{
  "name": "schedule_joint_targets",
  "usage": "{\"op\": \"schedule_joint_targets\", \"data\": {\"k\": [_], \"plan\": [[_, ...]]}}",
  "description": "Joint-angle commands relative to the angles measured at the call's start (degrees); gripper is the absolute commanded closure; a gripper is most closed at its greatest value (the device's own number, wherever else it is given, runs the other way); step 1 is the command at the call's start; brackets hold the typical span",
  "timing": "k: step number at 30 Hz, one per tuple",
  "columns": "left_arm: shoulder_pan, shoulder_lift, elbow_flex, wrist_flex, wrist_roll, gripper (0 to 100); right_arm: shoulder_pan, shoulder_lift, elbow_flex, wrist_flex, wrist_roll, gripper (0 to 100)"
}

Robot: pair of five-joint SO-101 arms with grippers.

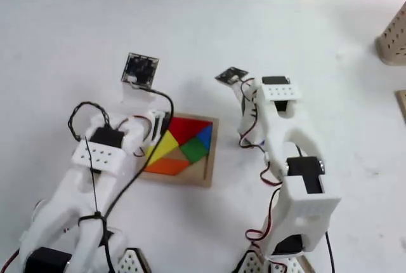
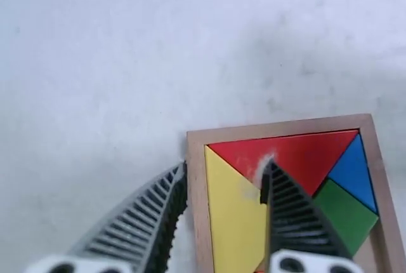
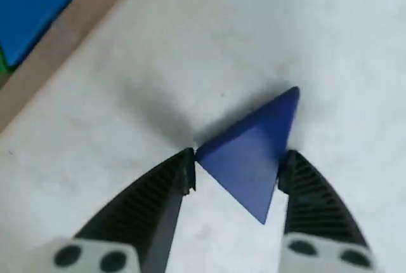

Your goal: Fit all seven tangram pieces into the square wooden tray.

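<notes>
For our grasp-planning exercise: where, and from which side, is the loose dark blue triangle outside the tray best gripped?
Come from straight above and pinch the dark blue triangle across its broad middle, one finger on each of two side edges. It looks like a thin, flat piece, so only its edges offer a hold. The right gripper has one finger at a corner instead.

Lab — white table (image 1: 190, 38), robot arms (image 1: 298, 178)

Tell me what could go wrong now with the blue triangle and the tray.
1. The right gripper holds the blue triangle by a corner on one side, so it may twist or slip out.
2. The left gripper straddles the wall of the tray, one finger over the fitted pieces; it might block placement or nudge the tray.
</notes>
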Motion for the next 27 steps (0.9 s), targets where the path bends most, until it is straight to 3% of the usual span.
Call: {"op": "schedule_joint_targets", "data": {"k": [1,5,16,27], "plan": [[-0.4,-1.45,-0.44,-1.14,0.26,80,-0.48,-0.48,-0.35,0.57,0.53,87.8],[-0.4,-1.45,-0.44,-1.14,0.26,80,-0.22,-0.48,-0.35,-0.22,-0.09,98.1],[-3.82,-1.54,-0.88,-2.9,0.79,80,-0.75,-5.23,-0.88,1.63,-3.08,97.5],[-5.58,-1.89,-0.97,-3.96,0.79,92,-2.42,-8.13,-0.88,1.98,-8.62,97.4]]}}
